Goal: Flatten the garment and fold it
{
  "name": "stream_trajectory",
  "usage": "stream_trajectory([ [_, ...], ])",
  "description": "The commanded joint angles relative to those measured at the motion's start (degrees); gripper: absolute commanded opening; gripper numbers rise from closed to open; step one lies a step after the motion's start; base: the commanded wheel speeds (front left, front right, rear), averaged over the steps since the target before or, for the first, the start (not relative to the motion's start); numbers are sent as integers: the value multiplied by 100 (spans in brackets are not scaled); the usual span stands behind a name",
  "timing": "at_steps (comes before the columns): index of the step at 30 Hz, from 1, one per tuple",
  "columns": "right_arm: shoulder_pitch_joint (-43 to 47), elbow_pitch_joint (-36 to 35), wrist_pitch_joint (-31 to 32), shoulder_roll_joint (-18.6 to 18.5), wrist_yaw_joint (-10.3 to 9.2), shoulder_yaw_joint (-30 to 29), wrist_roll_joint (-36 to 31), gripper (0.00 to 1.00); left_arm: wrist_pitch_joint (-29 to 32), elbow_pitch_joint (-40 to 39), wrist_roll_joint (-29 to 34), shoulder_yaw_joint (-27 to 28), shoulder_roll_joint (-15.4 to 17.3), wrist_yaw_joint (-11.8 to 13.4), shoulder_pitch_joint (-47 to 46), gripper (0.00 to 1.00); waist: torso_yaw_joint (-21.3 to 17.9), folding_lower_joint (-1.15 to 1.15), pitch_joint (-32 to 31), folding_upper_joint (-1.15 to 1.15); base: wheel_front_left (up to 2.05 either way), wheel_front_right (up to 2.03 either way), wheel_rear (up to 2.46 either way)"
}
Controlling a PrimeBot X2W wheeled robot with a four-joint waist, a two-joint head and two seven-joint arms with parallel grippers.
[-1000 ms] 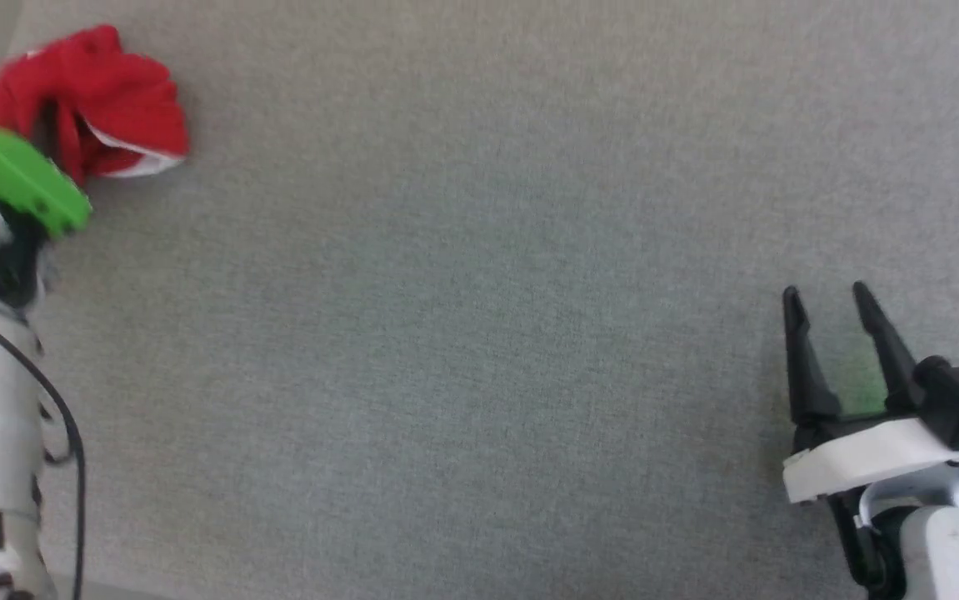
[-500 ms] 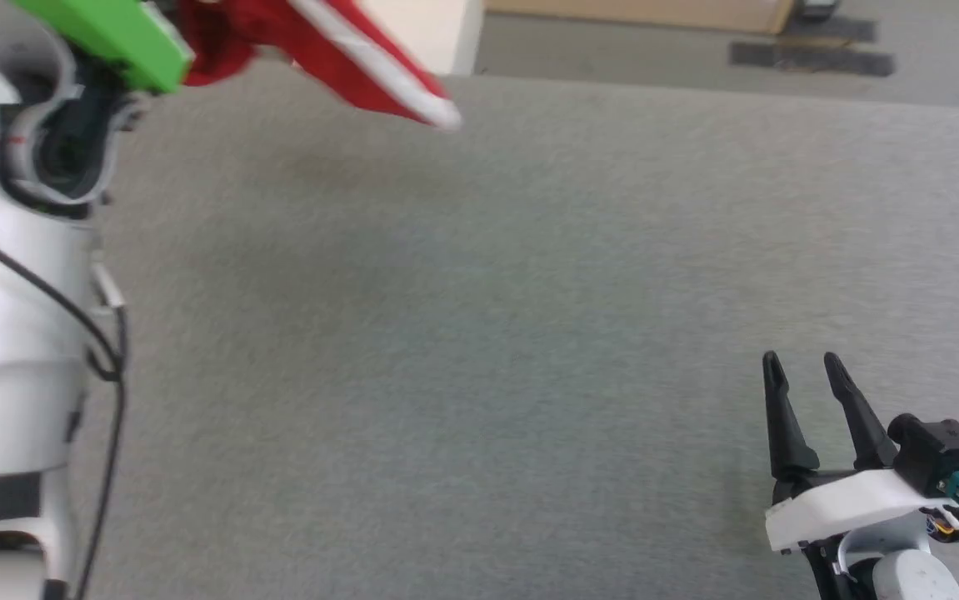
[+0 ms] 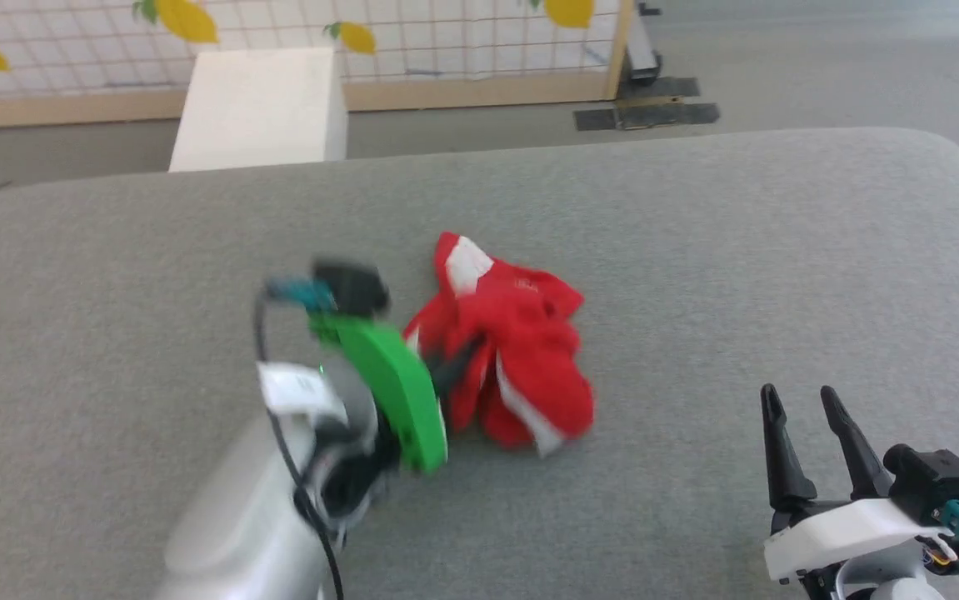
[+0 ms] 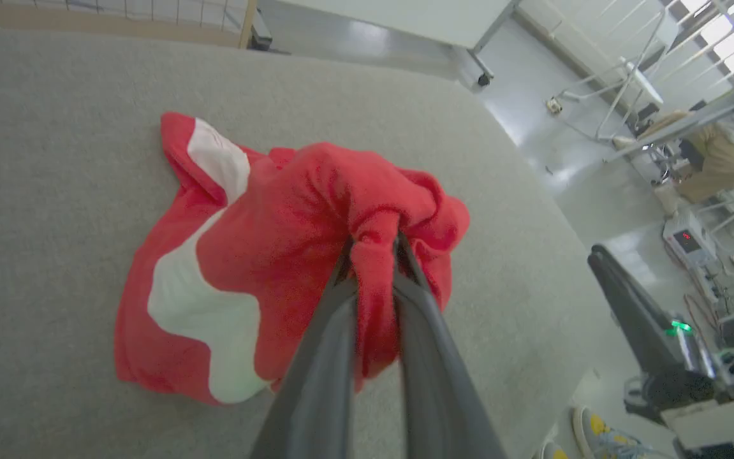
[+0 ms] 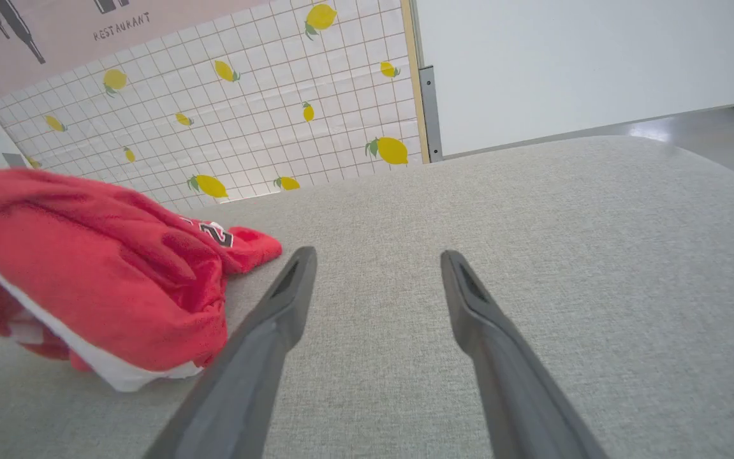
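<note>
One pair red thin-fabric shorts (image 3: 529, 350), white-striped, crumpled above middle of grey surface (image 3: 737, 250), fold pinched by left gripper (image 4: 373, 245); right gripper (image 3: 798, 393) spread, empty.

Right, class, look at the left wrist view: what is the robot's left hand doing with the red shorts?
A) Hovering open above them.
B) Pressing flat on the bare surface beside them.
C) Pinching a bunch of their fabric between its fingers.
C: the left hand has its two fingers closed on a bunched fold of the red shorts, which hang crumpled over the grey surface.
</note>
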Motion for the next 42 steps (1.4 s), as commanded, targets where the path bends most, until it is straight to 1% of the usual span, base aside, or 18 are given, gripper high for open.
stream_trajectory([
  [1,80,3,-30,-1,-9,4,6,100,132,95,154,-153,132,54,217,0,-220,0,-129,0,0,0,0],
  [5,93,12,-36,-1,-9,-48,9,100,699,388,283,-702,262,104,788,0,-212,0,-133,0,0,0,0],
  [8,91,40,-48,-1,-9,-49,59,100,969,488,191,-823,236,202,992,0,-140,0,-171,0,0,0,0],
  [9,89,55,-54,-1,-9,-31,81,100,961,467,130,-784,203,231,1020,36,-107,0,-195,0,0,0,0],
  [10,88,69,-59,-1,-9,-15,98,100,915,434,64,-717,168,255,1031,100,-77,0,-223,0,0,0,0],
  [15,111,148,-85,-1,-9,44,151,100,327,36,-201,-117,112,380,979,100,77,0,-392,0,0,0,0],
  [17,133,176,-91,-1,-9,45,163,100,-93,-150,-225,193,139,424,974,100,134,0,-463,0,0,0,0],
  [19,154,195,-90,-1,-9,56,169,100,-685,-301,-84,488,217,469,1017,100,167,0,-526,0,0,0,0],
  [22,146,194,-57,-1,-9,76,185,100,-1777,-399,421,793,411,549,1242,100,181,0,-578,0,0,0,0],
  [24,140,187,-1,-1,-9,105,172,100,-2533,-360,857,894,517,672,1464,100,188,0,-606,0,0,0,0],
  [26,133,198,141,-1,-9,133,179,100,-3162,-294,1212,910,554,792,1718,100,193,0,-612,0,0,0,0],
  [28,102,211,321,-1,-9,135,190,100,-3597,-270,1562,895,566,915,1920,100,221,0,-580,0,0,0,0],
  [32,-134,224,864,-1,-9,176,81,100,-3810,-429,2016,1080,408,1139,2191,100,334,0,-378,0,0,0,0],
  [33,-242,232,1007,-1,-9,161,76,100,-3816,-513,2082,1142,353,1153,2220,100,373,0,-283,0,0,0,0],
  [36,-783,343,1541,-1,-9,97,-40,100,-3821,-704,2333,1257,209,1107,2258,100,581,0,2,0,0,0,0],
  [39,-1464,550,2174,-1,-9,113,-272,100,-3822,-735,2505,1298,154,1027,2201,100,776,0,269,0,0,0,0],
  [41,-1977,774,2714,-1,-9,196,-539,100,-3822,-762,2612,1320,146,969,2121,100,895,0,460,0,0,0,0],
  [42,-2252,956,3093,-1,-9,256,-634,100,-3823,-767,2658,1336,143,941,2067,100,963,0,561,0,0,0,0],
])
